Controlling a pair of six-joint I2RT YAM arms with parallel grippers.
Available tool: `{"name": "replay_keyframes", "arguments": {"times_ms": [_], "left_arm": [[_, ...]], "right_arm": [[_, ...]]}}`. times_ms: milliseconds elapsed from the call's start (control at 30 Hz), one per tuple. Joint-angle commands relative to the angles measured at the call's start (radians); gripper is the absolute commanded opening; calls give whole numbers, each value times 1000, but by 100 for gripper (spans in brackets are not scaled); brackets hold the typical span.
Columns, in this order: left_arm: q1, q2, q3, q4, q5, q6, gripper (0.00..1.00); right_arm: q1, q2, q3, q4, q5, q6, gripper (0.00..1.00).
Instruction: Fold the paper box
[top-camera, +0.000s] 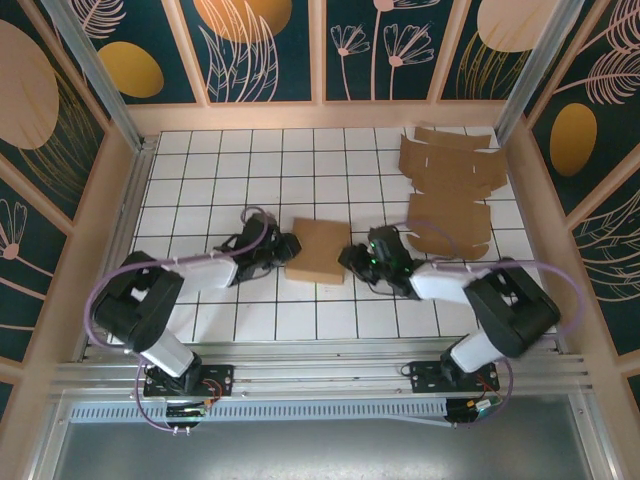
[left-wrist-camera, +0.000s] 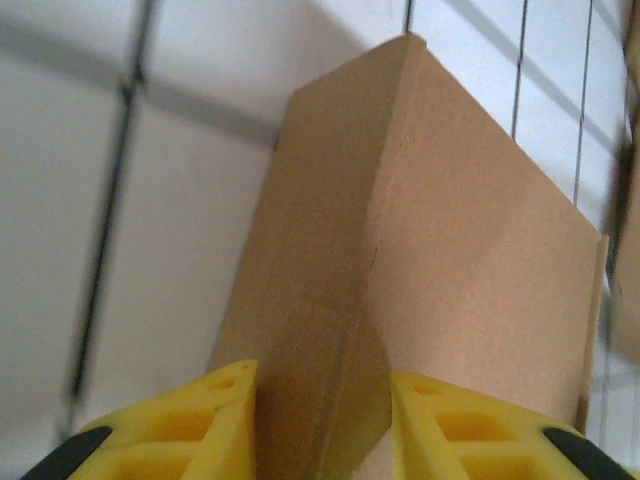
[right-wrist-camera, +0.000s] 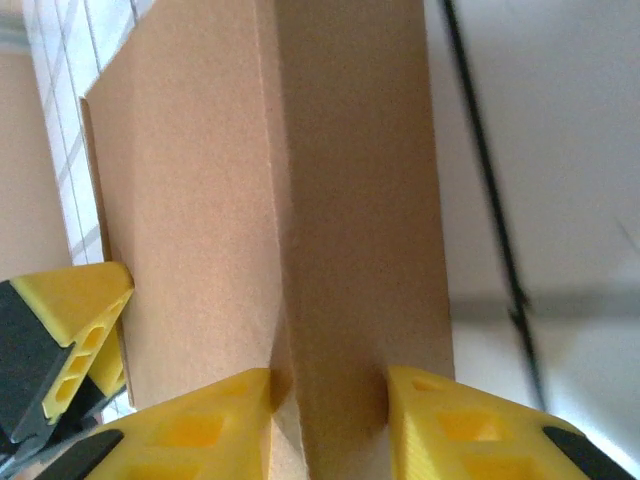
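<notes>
The brown paper box (top-camera: 320, 250) is held folded and closed just above the white grid table (top-camera: 250, 170), between my two grippers. From the left, my left gripper (top-camera: 288, 246) clamps the box's near side wall (left-wrist-camera: 300, 330); its yellow fingers (left-wrist-camera: 215, 410) press the box from both sides. The right gripper (top-camera: 352, 258) does the same from the right, its fingers (right-wrist-camera: 440, 410) squeezing the narrow side face of the box (right-wrist-camera: 360, 200). In the right wrist view, a yellow finger of the left gripper (right-wrist-camera: 70, 330) shows past the box's far end.
A flat, unfolded cardboard blank (top-camera: 450, 190) lies at the back right of the table. Wooden walls (top-camera: 100, 230) and metal posts (top-camera: 95, 70) border the table on all sides.
</notes>
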Motion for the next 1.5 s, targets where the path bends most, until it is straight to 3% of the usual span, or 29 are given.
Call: {"name": "replay_keyframes", "arguments": {"times_ms": [0, 100, 267, 400, 500, 567, 700, 900, 1067, 1200, 1367, 1467], "left_arm": [[65, 133, 170, -13, 45, 113, 35], [155, 278, 320, -48, 54, 159, 36], [301, 427, 514, -87, 38, 219, 36], [410, 547, 680, -96, 81, 225, 37], [459, 645, 813, -130, 146, 246, 40], [470, 670, 853, -111, 174, 255, 43], [479, 710, 970, -130, 215, 301, 49], [483, 609, 1018, -210, 186, 372, 59], [482, 333, 810, -156, 155, 381, 68], [463, 92, 542, -41, 251, 302, 75], [337, -163, 276, 8, 303, 286, 85], [217, -257, 157, 63, 330, 248, 93]], "right_arm": [[9, 229, 231, 83, 34, -60, 33], [-10, 459, 496, 58, 26, -78, 32], [-20, 775, 1024, -144, 62, -147, 32], [-45, 1051, 1490, -338, 22, -151, 32], [-44, 1162, 1735, -430, 23, -164, 32], [-49, 1178, 1803, -461, 28, -167, 32], [-56, 1100, 1769, -463, 25, -175, 33], [-95, 806, 1575, -560, 32, -350, 57], [-275, 410, 1200, -595, 58, -565, 70], [-520, 167, 937, -668, 73, -708, 76], [-801, 110, 837, -733, 91, -857, 84], [-861, 181, 871, -744, 109, -904, 87]]}}
